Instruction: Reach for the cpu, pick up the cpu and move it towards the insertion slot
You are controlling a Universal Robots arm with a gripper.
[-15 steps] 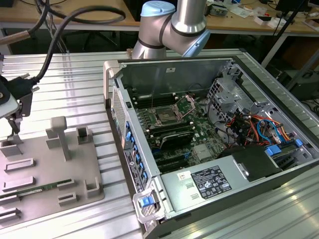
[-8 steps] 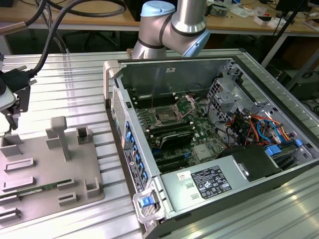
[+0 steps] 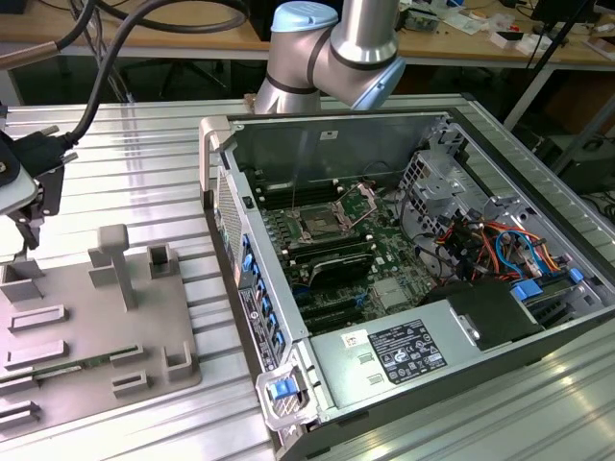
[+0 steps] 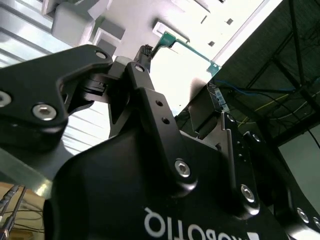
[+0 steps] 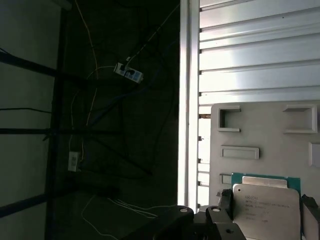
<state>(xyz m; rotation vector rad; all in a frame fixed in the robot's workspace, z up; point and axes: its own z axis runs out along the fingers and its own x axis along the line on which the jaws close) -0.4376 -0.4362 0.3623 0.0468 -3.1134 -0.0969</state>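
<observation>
Jaws of the gripper (image 5: 267, 206) set at two opposite edges of the cpu (image 5: 265, 212), right up against its thin green rim; pinching the chip. In the first wrist view, cpu flat, silvery-white top up, over the gray fixture plate (image 5: 270, 130), with raised gray holders on the plate around it; lifted clear. In the second wrist view, cpu (image 4: 190, 48) as a thin green outline just past the black linkage.

In the exterior view, gripper (image 3: 29, 226) at the far left edge, pointing down over the left end of the plate (image 3: 106, 336). Plate flat on the ribbed metal counter (image 3: 144, 144). Long narrow green stick (image 3: 67, 368) in holders on the plate's near side.

Well apart, toward the exterior view's right: open computer case (image 3: 404, 130) on the same counter, green board (image 3: 384, 259) on its floor. Insertion slot (image 3: 317, 229) on that board, a dark square inside a shiny metal frame, with long black memory slots (image 3: 332, 257) on its near and far sides. Beyond the case's far wall, arm (image 3: 327, 48) with silver and pale blue joints.
</observation>
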